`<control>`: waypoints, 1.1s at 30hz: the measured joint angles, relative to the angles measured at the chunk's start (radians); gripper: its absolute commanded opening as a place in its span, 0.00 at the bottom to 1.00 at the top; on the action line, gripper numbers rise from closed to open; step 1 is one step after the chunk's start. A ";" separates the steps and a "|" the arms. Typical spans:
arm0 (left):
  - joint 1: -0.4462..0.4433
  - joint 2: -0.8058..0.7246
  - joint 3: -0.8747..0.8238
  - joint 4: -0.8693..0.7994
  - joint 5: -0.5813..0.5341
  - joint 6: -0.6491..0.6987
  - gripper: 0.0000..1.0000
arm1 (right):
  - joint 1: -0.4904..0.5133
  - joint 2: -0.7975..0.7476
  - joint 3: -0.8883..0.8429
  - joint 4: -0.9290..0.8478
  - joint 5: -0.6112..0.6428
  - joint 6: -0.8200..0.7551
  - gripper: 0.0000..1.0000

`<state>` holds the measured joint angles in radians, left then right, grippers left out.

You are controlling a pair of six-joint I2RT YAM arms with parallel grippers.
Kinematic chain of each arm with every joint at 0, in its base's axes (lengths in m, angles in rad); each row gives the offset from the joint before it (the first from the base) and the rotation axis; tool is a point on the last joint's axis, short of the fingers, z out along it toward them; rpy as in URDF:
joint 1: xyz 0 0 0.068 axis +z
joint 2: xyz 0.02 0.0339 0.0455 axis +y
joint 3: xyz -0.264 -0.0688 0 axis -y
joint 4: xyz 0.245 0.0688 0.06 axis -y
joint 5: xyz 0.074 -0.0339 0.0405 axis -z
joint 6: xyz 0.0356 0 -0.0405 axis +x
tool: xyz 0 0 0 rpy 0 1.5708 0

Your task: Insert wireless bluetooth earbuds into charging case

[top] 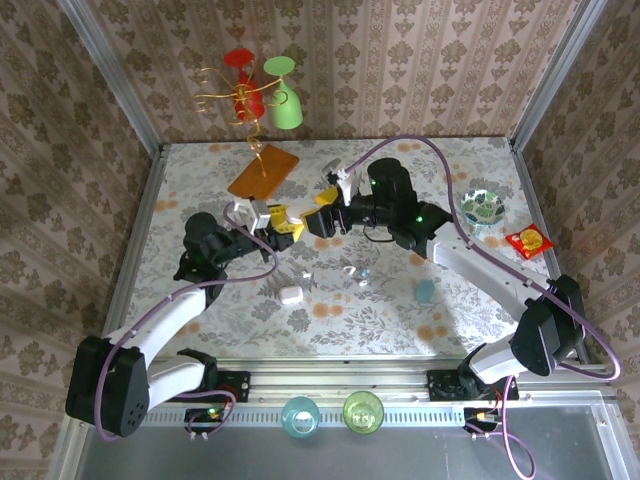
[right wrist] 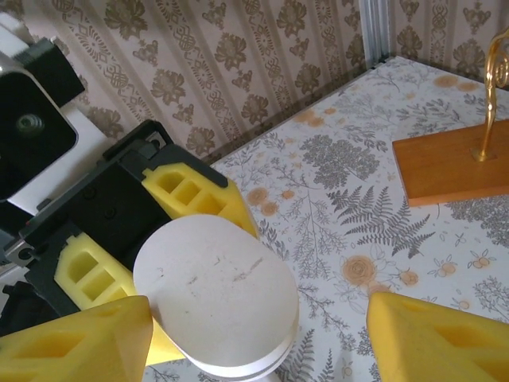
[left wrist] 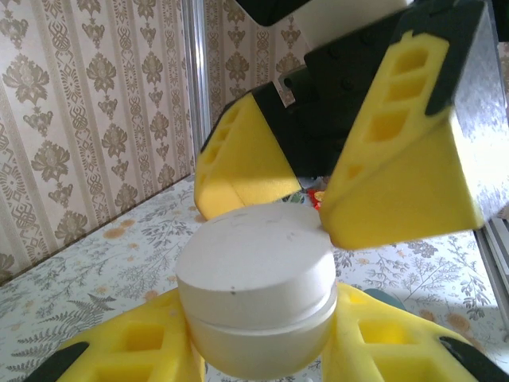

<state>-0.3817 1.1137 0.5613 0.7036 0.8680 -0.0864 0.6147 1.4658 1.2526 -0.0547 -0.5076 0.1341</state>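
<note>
My left gripper (left wrist: 262,338) is shut on a closed white oval charging case (left wrist: 254,278), its yellow fingers (left wrist: 147,342) on either side of the case's lower half. My right gripper (right wrist: 254,350) is open and straddles the same case (right wrist: 213,290) from the other side. One of its fingers (left wrist: 402,159) touches the lid's edge and the other (left wrist: 242,163) sits just behind the lid. Both grippers meet above the table's middle, the left (top: 279,222) and the right (top: 312,212). Tiny glossy earbuds (top: 350,270) lie loose on the cloth, one pale blue (top: 365,279), another (top: 305,273) further left.
A second small white case (top: 291,295) and a teal round piece (top: 425,291) lie on the table nearer the front. An orange wooden base (top: 264,172) carries a gold wire stand with red and green cups. At the right are a glass dish (top: 483,207) and a red packet (top: 528,241).
</note>
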 measured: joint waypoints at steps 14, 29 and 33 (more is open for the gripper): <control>-0.006 0.000 -0.024 0.023 0.045 -0.018 0.28 | -0.029 0.058 0.086 0.024 0.027 0.004 0.72; 0.012 0.008 -0.027 0.090 -0.051 -0.039 0.28 | -0.029 0.061 0.126 -0.001 0.021 0.052 0.79; 0.024 0.016 -0.038 0.113 -0.068 -0.067 0.28 | -0.029 0.029 0.102 0.006 0.012 0.047 0.82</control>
<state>-0.3580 1.1294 0.5232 0.8165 0.7998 -0.1535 0.5861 1.4952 1.3548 -0.0483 -0.4953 0.1806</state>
